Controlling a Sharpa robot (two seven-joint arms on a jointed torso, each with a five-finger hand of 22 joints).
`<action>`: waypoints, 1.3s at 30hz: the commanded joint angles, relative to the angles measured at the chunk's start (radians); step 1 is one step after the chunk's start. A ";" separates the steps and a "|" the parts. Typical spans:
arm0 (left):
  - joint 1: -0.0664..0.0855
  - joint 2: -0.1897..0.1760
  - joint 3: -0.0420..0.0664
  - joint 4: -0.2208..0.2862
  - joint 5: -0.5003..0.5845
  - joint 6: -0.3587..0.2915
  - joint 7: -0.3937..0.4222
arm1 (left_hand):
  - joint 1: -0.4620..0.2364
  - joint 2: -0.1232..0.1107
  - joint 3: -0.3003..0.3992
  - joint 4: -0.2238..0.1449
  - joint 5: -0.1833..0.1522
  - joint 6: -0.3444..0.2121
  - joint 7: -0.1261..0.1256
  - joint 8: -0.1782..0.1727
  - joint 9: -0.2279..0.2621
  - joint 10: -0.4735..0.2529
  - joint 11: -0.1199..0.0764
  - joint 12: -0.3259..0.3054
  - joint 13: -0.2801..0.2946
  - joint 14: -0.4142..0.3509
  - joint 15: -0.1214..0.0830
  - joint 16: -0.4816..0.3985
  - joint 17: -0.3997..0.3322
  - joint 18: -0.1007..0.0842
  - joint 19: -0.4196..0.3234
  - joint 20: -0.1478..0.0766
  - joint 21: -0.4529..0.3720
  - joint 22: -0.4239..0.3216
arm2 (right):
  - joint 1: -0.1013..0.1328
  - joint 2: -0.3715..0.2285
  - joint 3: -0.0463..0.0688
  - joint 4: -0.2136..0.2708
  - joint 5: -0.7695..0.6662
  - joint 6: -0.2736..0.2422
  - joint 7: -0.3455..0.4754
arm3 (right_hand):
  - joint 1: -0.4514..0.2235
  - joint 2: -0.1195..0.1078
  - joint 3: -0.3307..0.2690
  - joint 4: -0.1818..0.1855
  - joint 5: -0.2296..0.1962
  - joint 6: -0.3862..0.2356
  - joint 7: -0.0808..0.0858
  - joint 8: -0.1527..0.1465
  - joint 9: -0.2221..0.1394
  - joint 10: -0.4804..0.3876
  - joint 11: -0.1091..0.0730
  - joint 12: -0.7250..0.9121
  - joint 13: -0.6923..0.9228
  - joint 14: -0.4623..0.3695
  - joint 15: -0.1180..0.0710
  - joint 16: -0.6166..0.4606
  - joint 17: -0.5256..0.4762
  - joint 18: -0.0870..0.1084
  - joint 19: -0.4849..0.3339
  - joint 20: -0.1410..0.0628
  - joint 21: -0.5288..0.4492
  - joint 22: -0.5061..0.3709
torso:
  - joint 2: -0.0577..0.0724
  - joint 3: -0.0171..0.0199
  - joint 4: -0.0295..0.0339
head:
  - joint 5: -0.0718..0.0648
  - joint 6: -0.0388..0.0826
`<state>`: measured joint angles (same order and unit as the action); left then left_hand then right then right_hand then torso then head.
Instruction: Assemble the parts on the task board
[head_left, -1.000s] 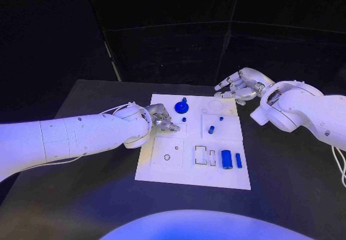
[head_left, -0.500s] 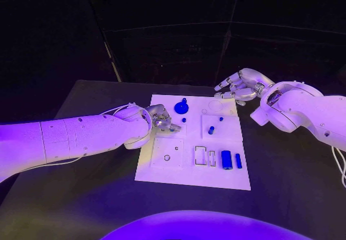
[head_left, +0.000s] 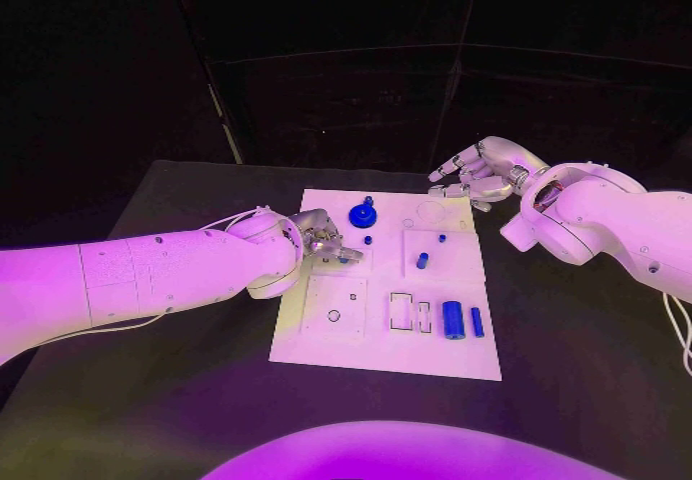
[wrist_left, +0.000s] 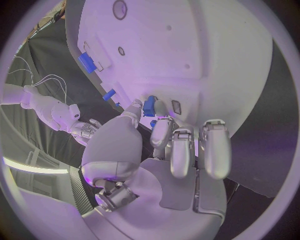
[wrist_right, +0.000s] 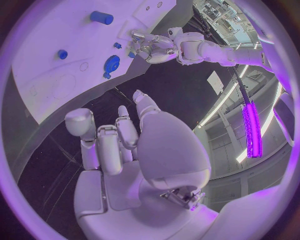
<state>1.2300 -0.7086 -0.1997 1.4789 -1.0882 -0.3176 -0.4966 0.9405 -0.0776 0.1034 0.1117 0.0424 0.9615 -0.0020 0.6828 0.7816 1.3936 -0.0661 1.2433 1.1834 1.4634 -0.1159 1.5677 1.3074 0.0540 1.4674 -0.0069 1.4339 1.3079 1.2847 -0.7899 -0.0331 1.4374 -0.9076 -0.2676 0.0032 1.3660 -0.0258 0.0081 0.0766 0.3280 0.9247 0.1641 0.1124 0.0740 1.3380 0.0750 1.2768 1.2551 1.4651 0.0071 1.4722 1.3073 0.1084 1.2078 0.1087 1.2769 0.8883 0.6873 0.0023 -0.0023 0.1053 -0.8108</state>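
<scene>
Over on the left, the left hand (head_left: 326, 243) is over the far-left part of the task board (head_left: 335, 345), fingers drawn together, and the left wrist view shows a small blue part (wrist_left: 149, 106) pinched at the fingertips (wrist_left: 161, 131) right above the white surface. So the step in hand looks like seating that piece into a slot on the left portion of the board, just below the big round blue knob (head_left: 362, 214). Which recess it is aimed at, hard to call from here. Moving across the middle, a small blue peg (head_left: 368, 239) sits just beside the hand, another short blue part (head_left: 423, 260) stands in the centre panel, and a tiny one (head_left: 441, 237) sits above it. Near the front, a fat blue cylinder (head_left: 453, 319) and a slim blue bar (head_left: 477, 321) lie side by side, next to empty rectangular cut-outs (head_left: 401, 311). Far right now: the right hand (head_left: 476, 170) hovers off the board's far right corner, fingers loosely curled with nothing in them, clear of every part. The next move, by my reading, calls for a careful line-up and a straight press down from the left hand, without nudging the neighbouring peg.
</scene>
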 joint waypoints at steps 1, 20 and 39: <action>-0.003 -0.002 -0.002 0.003 0.010 0.010 -0.011 | -0.006 0.003 -0.006 0.000 0.004 -0.002 0.002 -0.006 0.001 0.002 -0.001 0.006 0.001 0.107 -0.008 0.003 0.263 -0.010 0.040 -0.008 0.006 0.062 | 0.002 0.001 0.000 0.001 -0.002 -0.002 0.009 | -0.008 -0.003 -0.004 0.004 0.005 0.000 -0.001 0.006 -0.001 -0.009 0.000 -0.005 0.000 0.062 -0.008 -0.006 0.073 0.018 -0.009 0.000 -0.004 0.000 | 0.000 0.0001 0.0001 | 0.000 0.000; -0.002 -0.010 0.001 0.011 0.010 -0.002 -0.012 | 0.004 0.017 -0.014 0.006 0.005 -0.001 0.001 -0.006 0.002 0.003 -0.001 0.007 0.001 0.107 -0.008 0.003 0.263 -0.011 0.040 -0.008 0.006 0.063 | 0.001 0.002 0.000 -0.001 -0.002 -0.002 0.009 | -0.008 -0.003 -0.004 0.004 0.005 0.000 -0.001 0.006 -0.001 -0.008 0.000 -0.004 0.000 0.062 -0.008 -0.006 0.073 0.018 -0.009 0.000 -0.004 0.000 | 0.000 0.0003 -0.0006 | 0.002 -0.001; -0.002 -0.009 0.002 0.005 0.059 0.013 -0.013 | -0.002 0.055 -0.045 0.042 0.005 -0.002 0.001 -0.006 0.005 0.000 -0.001 0.004 -0.003 0.107 -0.008 0.003 0.263 -0.010 0.039 -0.009 0.003 0.059 | 0.001 0.005 0.000 -0.004 -0.005 -0.010 0.008 | -0.008 -0.001 -0.004 0.005 0.006 0.000 -0.001 0.007 -0.001 -0.007 0.000 -0.003 0.001 0.062 -0.008 -0.005 0.075 0.018 -0.008 0.000 -0.003 0.001 | 0.000 0.0006 0.0000 | -0.001 -0.001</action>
<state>1.2292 -0.7181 -0.1967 1.4839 -1.0505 -0.3209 -0.4999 0.9394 -0.0290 0.0632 0.1520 0.0424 0.9615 -0.0021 0.6829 0.7854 1.3936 -0.0661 1.2471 1.1812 1.4671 -0.1196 1.5677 1.3074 0.0540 1.4674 -0.0069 1.4339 1.3075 1.2841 -0.7859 -0.0332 1.4331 -0.9077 -0.2686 0.0054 1.3660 -0.0258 0.0055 0.0793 0.3280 0.9247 0.1641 0.1124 0.0740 1.3380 0.0750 1.2768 1.2552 1.4651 0.0071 1.4722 1.3077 0.1085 1.2078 0.1087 1.2770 0.8886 0.6873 0.0027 -0.0024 0.1054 -0.8127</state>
